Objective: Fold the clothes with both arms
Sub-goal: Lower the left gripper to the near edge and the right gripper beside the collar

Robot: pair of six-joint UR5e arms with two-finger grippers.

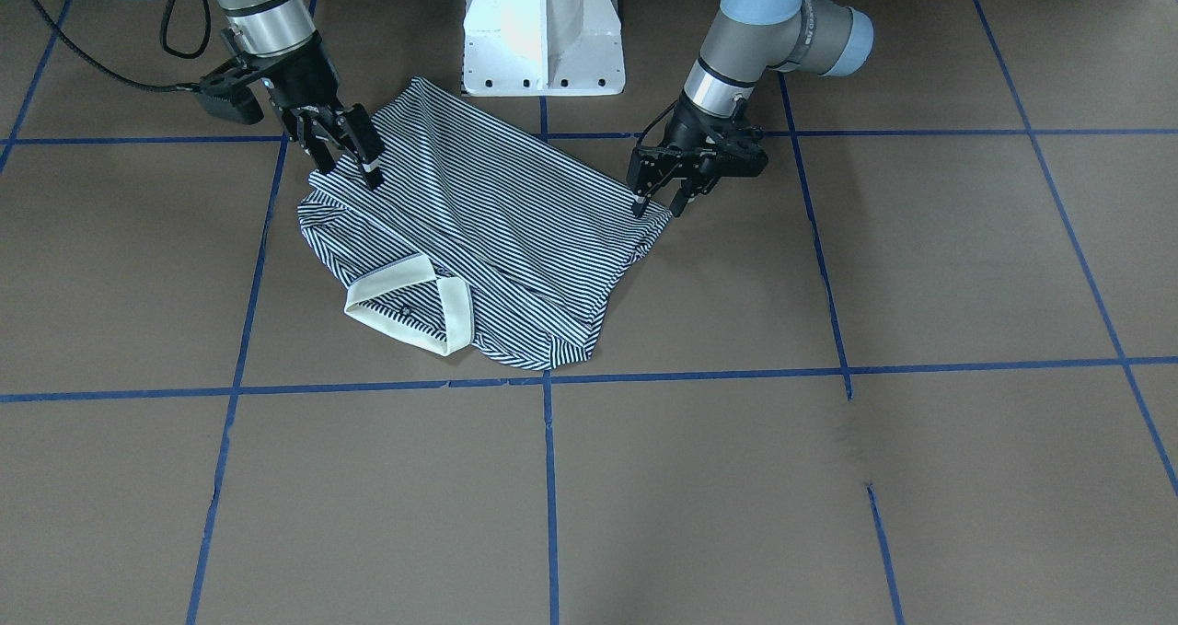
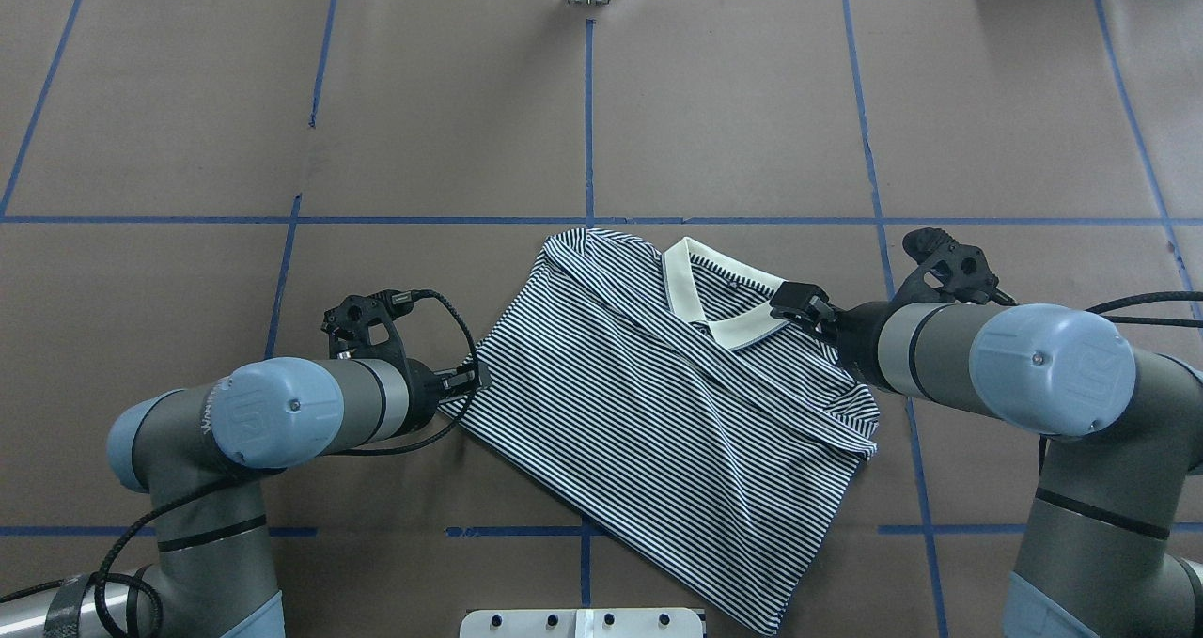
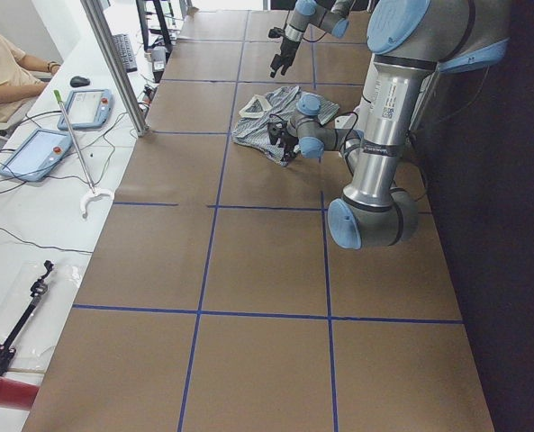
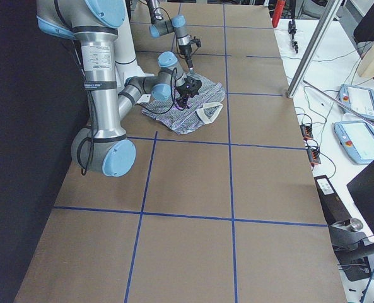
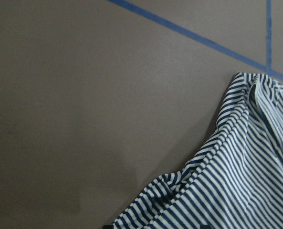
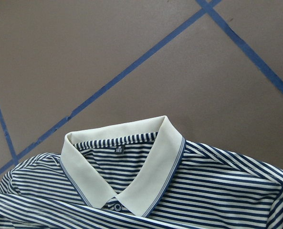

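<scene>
Collar (image 1: pixel 409 307): cream, found near the right claw (image 1: pixel 352 172).
Polo shirt (image 1: pixel 497 229): laid out on the tabletop (image 1: pixel 828 478) between both claws.
Left claw (image 1: pixel 659 209): held spread, placed at a shirt corner.
Right claw: held spread, placed over the striped shoulder.

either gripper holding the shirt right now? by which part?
Nothing held, it seems. Both jaws stand apart: left gripper at a side corner of the shirt, right gripper over the shoulder near the collar. Fabric isn't lifted.
</scene>
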